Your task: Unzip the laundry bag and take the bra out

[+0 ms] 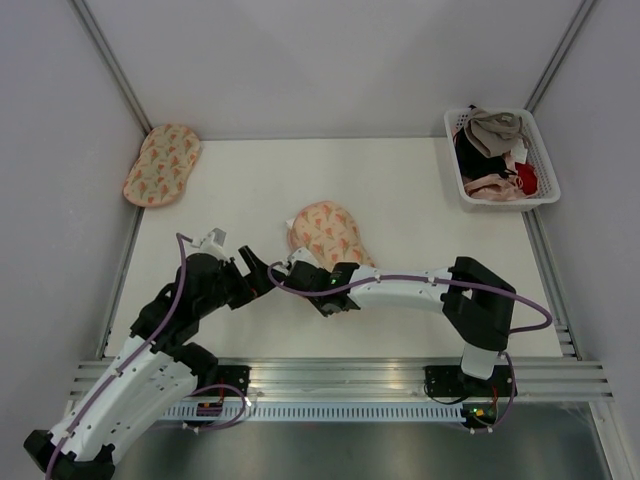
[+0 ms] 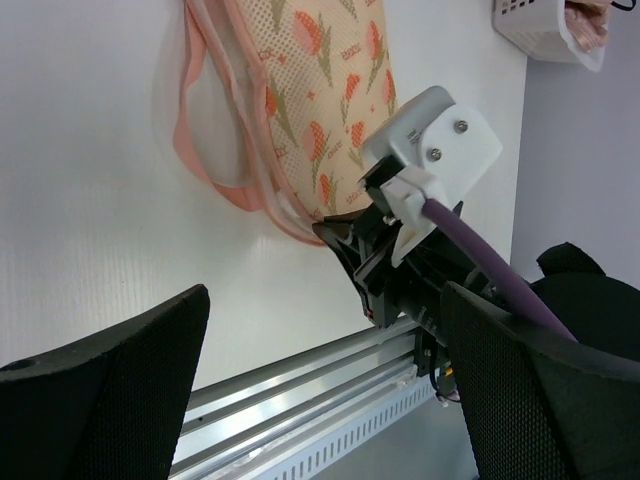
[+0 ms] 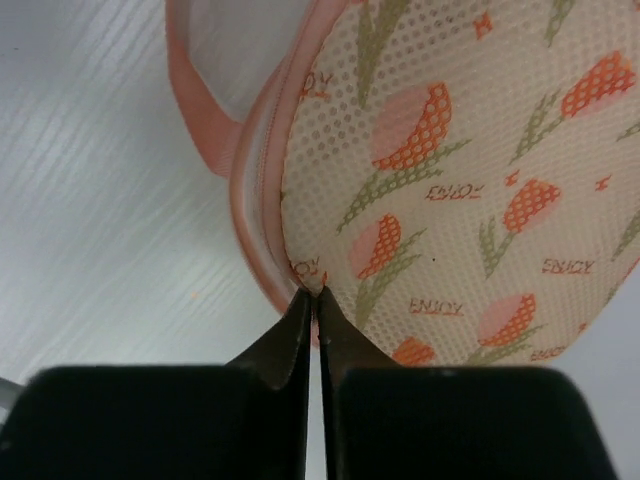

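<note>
The laundry bag [image 1: 327, 234] lies in the middle of the table, cream-peach with an orange tulip print. Its pink zip edge [image 2: 215, 180] gapes open on the left side. My right gripper [image 1: 298, 259] is shut on the bag's near edge, the tips [image 3: 312, 300] pinching the fabric by the zip rim. The bag fills the right wrist view [image 3: 470, 150]. My left gripper [image 1: 258, 272] is open and empty just left of the right wrist, a little off the bag [image 2: 320, 90]; its fingers [image 2: 120, 390] frame the table's front rail. The bra is hidden; only pale lining shows in the opening.
A second, identical pouch [image 1: 162, 163] lies at the far left by the wall. A white plastic basket [image 1: 543, 180] with several garments stands at the far right; its corner shows in the left wrist view [image 2: 535, 30]. The aluminium rail [image 1: 340, 375] runs along the near edge.
</note>
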Controlling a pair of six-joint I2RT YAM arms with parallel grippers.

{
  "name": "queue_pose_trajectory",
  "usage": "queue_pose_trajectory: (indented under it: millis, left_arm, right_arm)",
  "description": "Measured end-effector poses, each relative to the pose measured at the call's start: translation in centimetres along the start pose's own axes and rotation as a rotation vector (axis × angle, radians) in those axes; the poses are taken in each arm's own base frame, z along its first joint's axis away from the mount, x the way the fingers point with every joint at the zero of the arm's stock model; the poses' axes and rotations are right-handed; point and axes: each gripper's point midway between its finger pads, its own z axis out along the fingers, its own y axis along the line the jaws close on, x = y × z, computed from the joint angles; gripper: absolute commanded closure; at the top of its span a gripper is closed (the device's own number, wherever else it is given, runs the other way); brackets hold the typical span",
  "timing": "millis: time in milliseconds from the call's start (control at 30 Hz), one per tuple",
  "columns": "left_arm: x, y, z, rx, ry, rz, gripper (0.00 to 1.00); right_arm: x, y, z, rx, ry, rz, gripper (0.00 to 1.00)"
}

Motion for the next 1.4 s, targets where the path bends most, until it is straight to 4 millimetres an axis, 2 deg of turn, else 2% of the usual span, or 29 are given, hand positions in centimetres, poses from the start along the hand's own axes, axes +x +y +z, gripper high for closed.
queue_pose_trajectory:
  millis: [300,367,433,500,533,600,667,700,733,767,800,867,900,967,1033,1100,1200,1267,1400]
  left_arm:
    - [0.1,0.1,-0.2,0.003,-0.002,-0.006,0.00]
    - [0.1,0.1,-0.2,0.003,-0.001,-0.006,0.00]
    - [0.2,0.1,-0.2,0.003,-0.001,-0.006,0.00]
    - [0.2,0.1,-0.1,0.002,0.002,-0.006,0.00]
    - [0.3,0.2,-0.1,0.001,0.006,-0.006,0.00]
    - [0.4,0.2,0.0,-0.002,0.015,-0.007,0.00]
    - [0.6,0.2,0.1,-0.001,0.025,-0.007,0.00]
    - [0.7,0.1,0.1,0.002,0.031,-0.008,0.00]
    - [0.7,0.1,0.1,0.003,0.034,-0.008,0.00]
    - [0.8,0.1,0.1,0.004,0.038,-0.008,0.00]
    - [0.9,0.1,0.1,0.004,0.043,-0.008,0.00]
    - [1.2,0.0,0.2,0.007,0.062,-0.009,0.00]
    - [1.3,0.0,0.2,0.006,0.069,-0.010,0.00]
    - [1.4,0.0,0.2,0.008,0.077,-0.010,0.00]
    - [1.6,-0.2,0.2,0.017,0.087,-0.011,0.00]
    - [1.6,-0.3,0.1,0.023,0.090,-0.010,0.00]
    - [1.6,-0.4,-0.1,0.033,0.087,-0.009,0.00]
    - [1.6,-0.5,-0.1,0.035,0.086,-0.009,0.00]
    - [1.8,-0.7,-0.3,0.051,0.096,-0.008,0.00]
  right_arm:
    - [-1.5,-2.7,-1.0,0.141,-0.066,0.025,1.00]
    - [-2.2,-3.4,-2.4,0.154,-0.104,0.060,1.00]
    - [-3.4,-4.6,-4.7,0.166,-0.178,0.134,1.00]
    - [-4.6,-6.6,-7.5,0.200,-0.258,0.242,1.00]
    - [-5.1,-8.3,-9.0,0.232,-0.304,0.328,0.99]
    - [-5.2,-13.0,-11.4,0.325,-0.370,0.520,1.00]
    - [-4.1,-18.4,-12.7,0.449,-0.412,0.709,1.00]
    - [-2.8,-21.0,-12.8,0.522,-0.413,0.782,0.92]
    - [-1.4,-23.0,-12.6,0.590,-0.403,0.838,0.79]
    - [-0.3,-24.2,-12.2,0.638,-0.387,0.868,0.71]
    - [1.0,-25.3,-11.6,0.687,-0.357,0.893,0.52]
    - [3.0,-26.6,-10.0,0.762,-0.289,0.913,0.35]
    - [3.7,-26.9,-9.3,0.790,-0.251,0.908,0.30]
    - [4.3,-27.0,-8.2,0.808,-0.207,0.894,0.30]
    - [3.9,-26.3,-7.6,0.764,-0.199,0.861,0.26]
    - [2.1,-24.7,-7.5,0.629,-0.265,0.847,0.19]
    - [-0.1,-22.4,-8.1,0.424,-0.330,0.811,0.16]
    - [-2.2,-21.3,-7.7,0.289,-0.360,0.790,0.16]
    - [-4.3,-19.1,-3.8,0.047,-0.324,0.752,0.17]
